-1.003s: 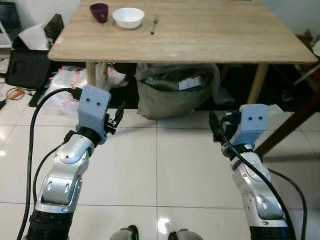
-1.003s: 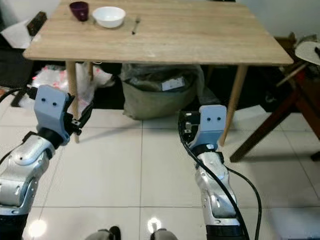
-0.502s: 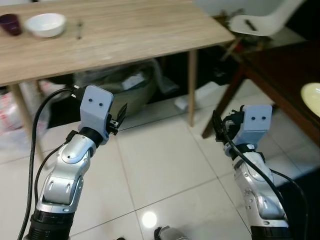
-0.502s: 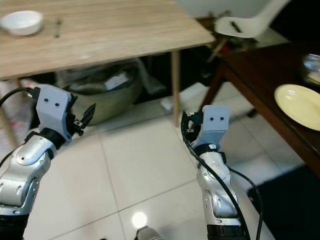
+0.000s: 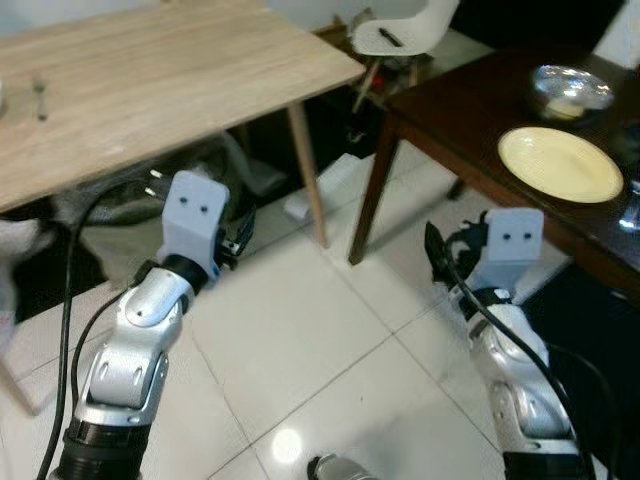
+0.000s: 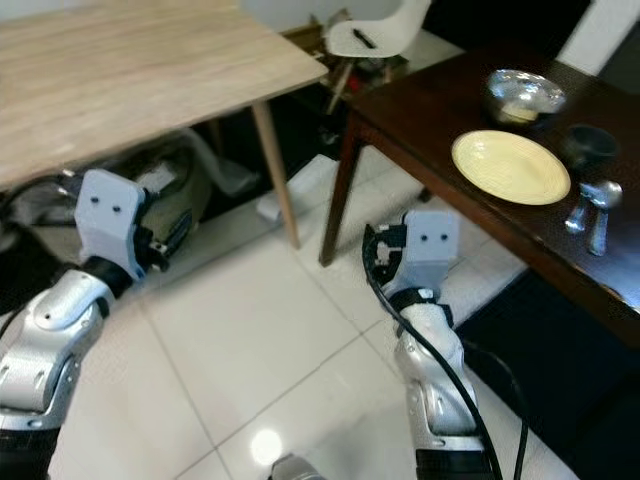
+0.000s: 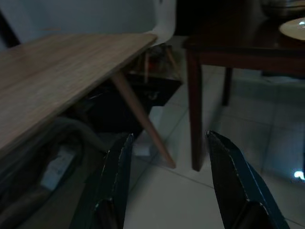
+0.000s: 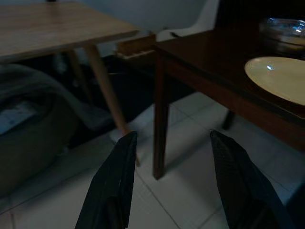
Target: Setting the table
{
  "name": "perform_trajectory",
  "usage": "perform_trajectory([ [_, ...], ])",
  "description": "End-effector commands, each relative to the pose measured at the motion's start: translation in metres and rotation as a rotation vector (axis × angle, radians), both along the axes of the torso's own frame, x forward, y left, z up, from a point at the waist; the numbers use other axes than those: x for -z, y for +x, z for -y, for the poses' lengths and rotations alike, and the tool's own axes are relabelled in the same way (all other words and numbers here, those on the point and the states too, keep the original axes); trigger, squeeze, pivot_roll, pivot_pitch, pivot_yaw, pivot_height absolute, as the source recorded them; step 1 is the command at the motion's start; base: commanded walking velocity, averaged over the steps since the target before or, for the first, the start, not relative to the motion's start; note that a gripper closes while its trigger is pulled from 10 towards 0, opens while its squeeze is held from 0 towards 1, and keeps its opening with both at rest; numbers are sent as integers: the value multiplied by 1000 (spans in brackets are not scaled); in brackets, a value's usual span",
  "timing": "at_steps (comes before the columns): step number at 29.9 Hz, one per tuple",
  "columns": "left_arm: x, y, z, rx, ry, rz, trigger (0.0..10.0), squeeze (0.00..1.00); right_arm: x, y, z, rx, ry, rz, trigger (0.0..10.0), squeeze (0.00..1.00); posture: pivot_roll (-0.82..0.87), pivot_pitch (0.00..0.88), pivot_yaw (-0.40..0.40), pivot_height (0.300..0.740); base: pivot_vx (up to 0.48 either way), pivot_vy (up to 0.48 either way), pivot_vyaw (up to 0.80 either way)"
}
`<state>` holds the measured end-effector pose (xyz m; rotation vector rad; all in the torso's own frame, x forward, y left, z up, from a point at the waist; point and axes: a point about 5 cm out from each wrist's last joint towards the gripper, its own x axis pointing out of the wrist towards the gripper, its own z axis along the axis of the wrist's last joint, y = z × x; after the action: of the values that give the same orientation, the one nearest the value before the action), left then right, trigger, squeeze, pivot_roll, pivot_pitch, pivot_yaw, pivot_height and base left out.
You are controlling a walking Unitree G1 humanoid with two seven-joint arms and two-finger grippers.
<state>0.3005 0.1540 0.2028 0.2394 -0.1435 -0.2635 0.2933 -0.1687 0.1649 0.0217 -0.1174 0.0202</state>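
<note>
A dark wooden table [image 6: 420, 110] stands on the right. On it are a pale yellow plate [image 6: 510, 165], a silver bowl [image 6: 522, 92], a dark cup [image 6: 588, 145] and a metal spoon [image 6: 592, 208]. The light wooden table [image 5: 150, 80] is on the left, with a fork [image 5: 40, 97] about midway between its near and far edges. My left gripper [image 5: 240, 235] is open and holds nothing, raised over the floor below the light table's corner. My right gripper [image 5: 437, 262] is also open with nothing in it, in front of the dark table's near leg [image 8: 160, 129]. The plate [image 8: 281, 76] lies ahead of it to one side.
A white chair [image 5: 400, 20] stands behind the gap between the two tables. A grey-green sack [image 6: 180, 190] sits under the light table. White floor tiles [image 5: 330, 340] lie ahead between the tables. A dark mat [image 6: 560, 360] lies under the dark table's near side.
The camera has swung to the right: the light table slid off to the left and the dark table with its plate and bowl came into view. Both arms keep the same pose.
</note>
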Motion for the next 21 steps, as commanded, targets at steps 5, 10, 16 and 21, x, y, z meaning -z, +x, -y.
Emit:
perform_trajectory([
  [5,5,-1,0,0,3,-24,10000,200,4,-1,-1,0,0,-22,10000,0,-88,58,36,740,0,0,-800],
  [10,5,-1,0,0,2,-24,10000,196,4,-1,-1,-2,-1,-23,10000,0,-88,58,36,740,0,0,-800],
  [16,5,-1,1,1,1,-23,10000,200,4,0,-1,-4,-3,-22,10000,0,-88,54,34,740,0,0,-800],
  [21,6,-1,0,2,2,-26,10000,204,4,-1,-1,-4,-5,-22,10000,0,-89,53,33,740,0,0,-800],
])
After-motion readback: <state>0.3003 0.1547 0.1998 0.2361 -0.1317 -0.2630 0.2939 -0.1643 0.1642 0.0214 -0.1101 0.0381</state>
